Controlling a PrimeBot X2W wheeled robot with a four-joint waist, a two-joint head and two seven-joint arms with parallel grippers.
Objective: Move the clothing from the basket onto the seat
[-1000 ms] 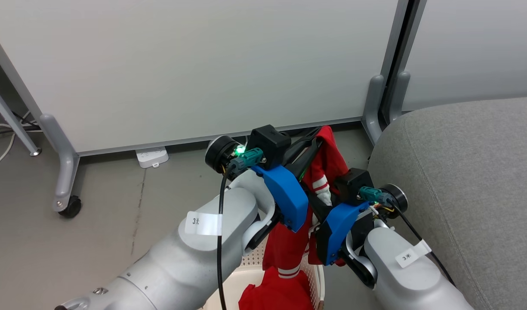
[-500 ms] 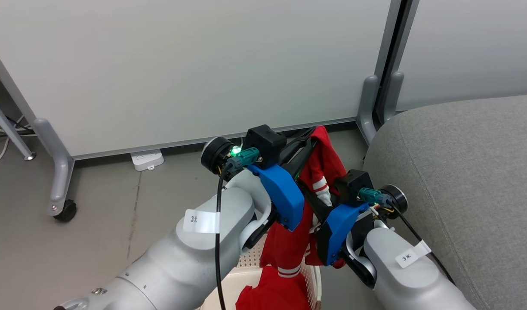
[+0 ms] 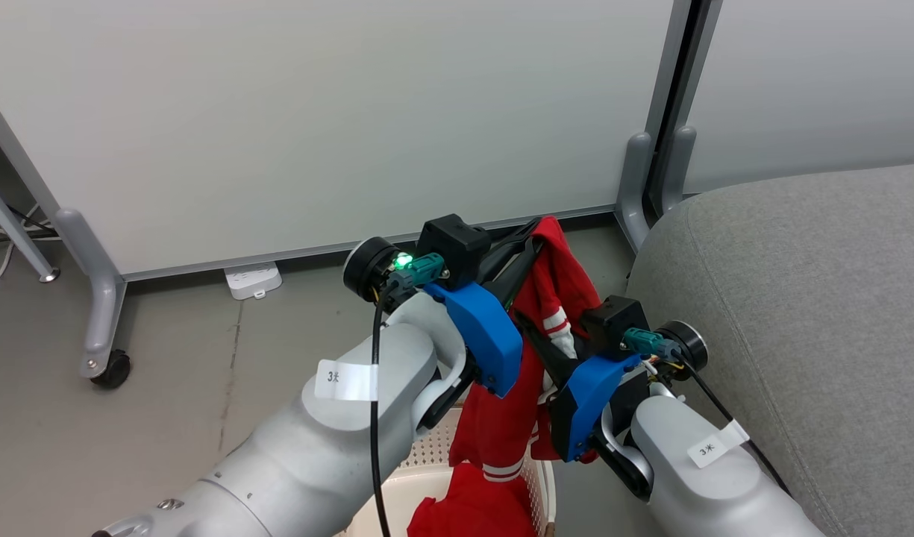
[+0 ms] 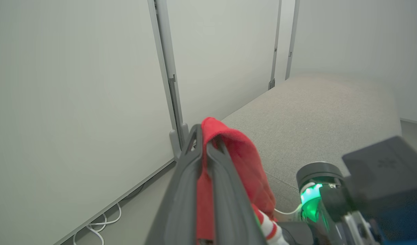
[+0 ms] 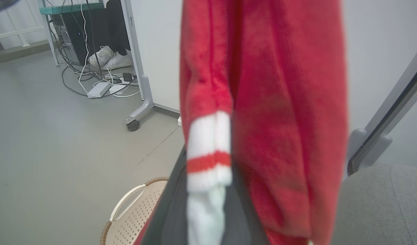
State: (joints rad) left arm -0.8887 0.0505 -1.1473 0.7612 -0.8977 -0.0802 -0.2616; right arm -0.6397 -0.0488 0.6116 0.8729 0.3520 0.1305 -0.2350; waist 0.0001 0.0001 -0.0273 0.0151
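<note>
basket under hanging clothing, seat right, panel behind

Count: clothing 2, one hanging garment and one heaped garment at 6 o'clock; basket 1; seat 1 at 3 o'clock; partition panels 2; head view power strip 1 at 10 o'clock; caster 1; white shoes 2.
</note>
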